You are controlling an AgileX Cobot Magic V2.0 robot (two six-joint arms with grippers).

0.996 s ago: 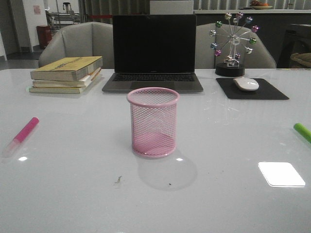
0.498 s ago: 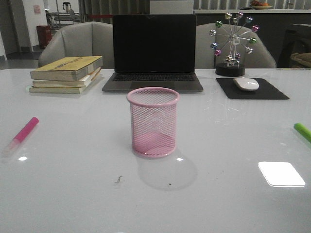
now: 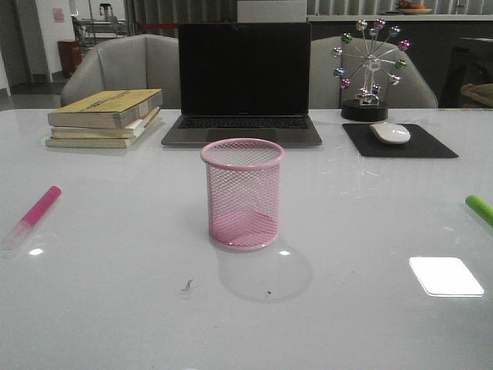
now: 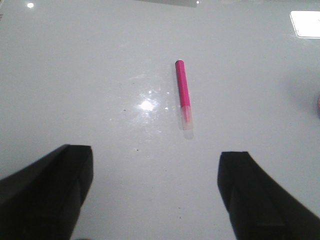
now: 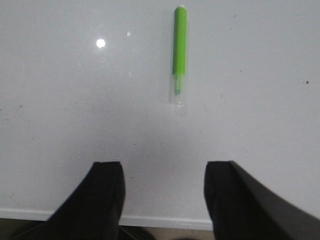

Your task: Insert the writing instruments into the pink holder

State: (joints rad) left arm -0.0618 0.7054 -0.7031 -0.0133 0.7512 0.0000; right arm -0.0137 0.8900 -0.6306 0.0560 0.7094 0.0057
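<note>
The pink wire-mesh holder point(image 3: 243, 194) stands upright and empty at the middle of the white table. A magenta marker point(image 3: 32, 215) lies flat near the table's left edge; in the left wrist view this marker point(image 4: 183, 92) lies ahead of my left gripper point(image 4: 155, 160), which is open with only bare table between its fingers. A green marker point(image 3: 479, 208) lies at the right edge, partly cut off. In the right wrist view the green marker point(image 5: 179, 52) lies ahead of my right gripper point(image 5: 164, 170), open and holding nothing, above the table's near edge. Neither gripper shows in the front view.
Behind the holder sit an open laptop point(image 3: 243, 85), a stack of books point(image 3: 106, 117) at the back left, and a mouse point(image 3: 390, 132) on a black pad point(image 3: 400, 142) with a ferris-wheel ornament point(image 3: 367, 69) at the back right. Chairs stand behind the table.
</note>
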